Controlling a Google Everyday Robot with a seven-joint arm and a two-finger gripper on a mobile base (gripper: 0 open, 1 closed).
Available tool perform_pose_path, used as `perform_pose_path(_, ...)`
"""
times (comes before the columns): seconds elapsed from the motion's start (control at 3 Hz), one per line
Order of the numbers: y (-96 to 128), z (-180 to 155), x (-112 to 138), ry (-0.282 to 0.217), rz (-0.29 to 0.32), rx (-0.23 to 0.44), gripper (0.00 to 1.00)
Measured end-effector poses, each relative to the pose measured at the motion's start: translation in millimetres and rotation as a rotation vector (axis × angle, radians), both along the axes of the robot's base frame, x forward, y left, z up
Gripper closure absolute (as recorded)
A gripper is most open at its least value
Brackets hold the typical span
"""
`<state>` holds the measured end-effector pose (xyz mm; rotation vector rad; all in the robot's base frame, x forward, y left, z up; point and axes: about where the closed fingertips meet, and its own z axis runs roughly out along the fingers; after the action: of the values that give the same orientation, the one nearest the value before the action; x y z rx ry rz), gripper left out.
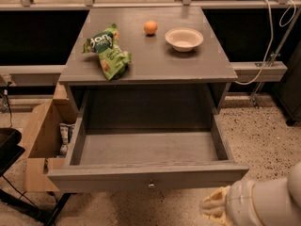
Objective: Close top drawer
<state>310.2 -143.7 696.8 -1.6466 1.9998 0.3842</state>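
Note:
The top drawer is a wide grey wooden drawer pulled fully out of the grey cabinet. It is empty inside, and a small round metal knob sits at the centre of its front panel. My gripper is at the bottom right of the view, low, in front of and just below the drawer front's right end. Only its cream-coloured tip and white forearm show.
On the cabinet top lie a green snack bag, an orange and a white bowl. An open cardboard box stands at the left of the cabinet. A white cable hangs at the right. The floor is speckled.

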Motion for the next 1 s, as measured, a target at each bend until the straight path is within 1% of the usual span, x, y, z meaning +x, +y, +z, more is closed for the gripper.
perform_pose_path(0.33,14.0,-53.1,-24.4,0.062,0.063,0.029,1.0)
perform_pose_path(0.67,16.1,-63.6,-29.8,0.079,0.07,0.037,1.0)
perform_pose_path(1.0,21.7,-69.6,-30.4,0.091,0.082,0.022,1.0)
